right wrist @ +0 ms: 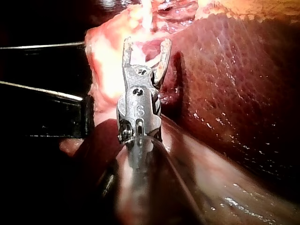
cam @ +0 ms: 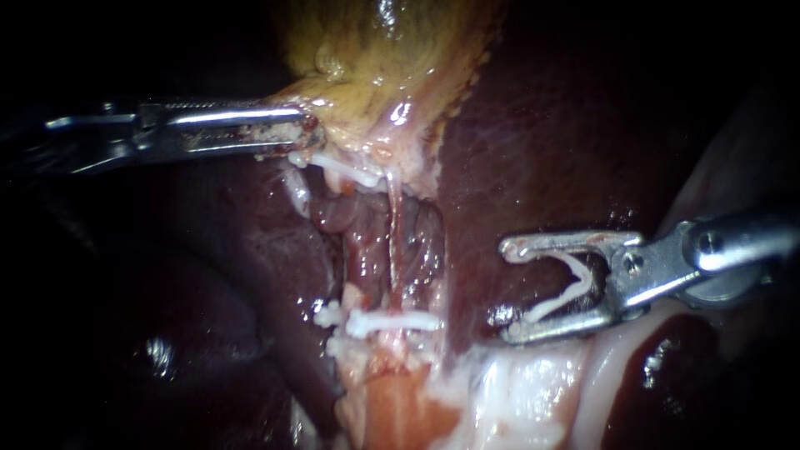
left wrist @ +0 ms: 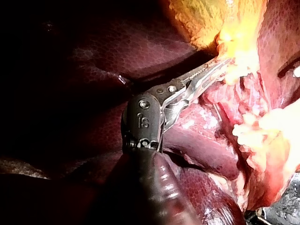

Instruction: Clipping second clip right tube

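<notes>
On the left instrument point(cam: 304, 135) the end effector pinches the gallbladder point(cam: 375, 58); on the right instrument point(cam: 510, 290) it stands wide, cradling a clip point(cam: 568, 287).

tube point(cam: 394, 233): centre, 6 o'clock of gallbladder point(cam: 375, 67)
left instrument point(cam: 310, 136): 10 o'clock, on gallbladder
right instrument point(cam: 510, 290): 3 o'clock, clip point(cam: 581, 282) between jaws

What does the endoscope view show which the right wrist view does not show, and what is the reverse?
Only the endoscope view: the left instrument, jaws shut on the gallbladder; an upper clip and a lower clip by a thin tube; the open clip held between the right instrument's jaws. Only the right wrist view: the length of that instrument's shaft, and a dark thing beside it that I cannot identify. Both: the right instrument with jaws standing apart, and the liver.
</notes>
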Action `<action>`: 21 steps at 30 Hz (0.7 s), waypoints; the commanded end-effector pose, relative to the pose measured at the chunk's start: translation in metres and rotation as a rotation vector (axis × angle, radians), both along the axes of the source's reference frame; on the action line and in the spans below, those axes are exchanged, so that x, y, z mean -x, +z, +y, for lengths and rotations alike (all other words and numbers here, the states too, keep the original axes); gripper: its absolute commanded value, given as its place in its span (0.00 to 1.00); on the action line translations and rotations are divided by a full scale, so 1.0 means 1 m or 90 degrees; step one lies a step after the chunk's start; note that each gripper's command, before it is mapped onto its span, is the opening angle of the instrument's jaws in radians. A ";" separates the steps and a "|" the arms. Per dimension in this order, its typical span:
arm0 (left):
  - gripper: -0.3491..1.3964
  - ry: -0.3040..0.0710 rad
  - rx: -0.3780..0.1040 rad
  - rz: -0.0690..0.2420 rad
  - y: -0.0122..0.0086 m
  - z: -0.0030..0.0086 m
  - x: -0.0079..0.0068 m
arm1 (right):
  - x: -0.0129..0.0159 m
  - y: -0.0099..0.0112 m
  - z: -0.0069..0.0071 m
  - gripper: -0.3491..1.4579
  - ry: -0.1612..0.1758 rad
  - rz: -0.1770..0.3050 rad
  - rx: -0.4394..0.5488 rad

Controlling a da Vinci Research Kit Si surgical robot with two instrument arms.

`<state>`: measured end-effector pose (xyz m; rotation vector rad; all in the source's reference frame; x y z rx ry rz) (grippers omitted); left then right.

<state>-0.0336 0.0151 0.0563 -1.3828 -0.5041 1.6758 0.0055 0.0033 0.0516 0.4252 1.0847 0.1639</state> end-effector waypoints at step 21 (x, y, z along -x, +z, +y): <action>0.00 -0.035 -0.001 -0.006 -0.0056 0.0045 -0.0071 | 0.0000 -0.0001 0.0003 0.47 0.000 -0.002 -0.001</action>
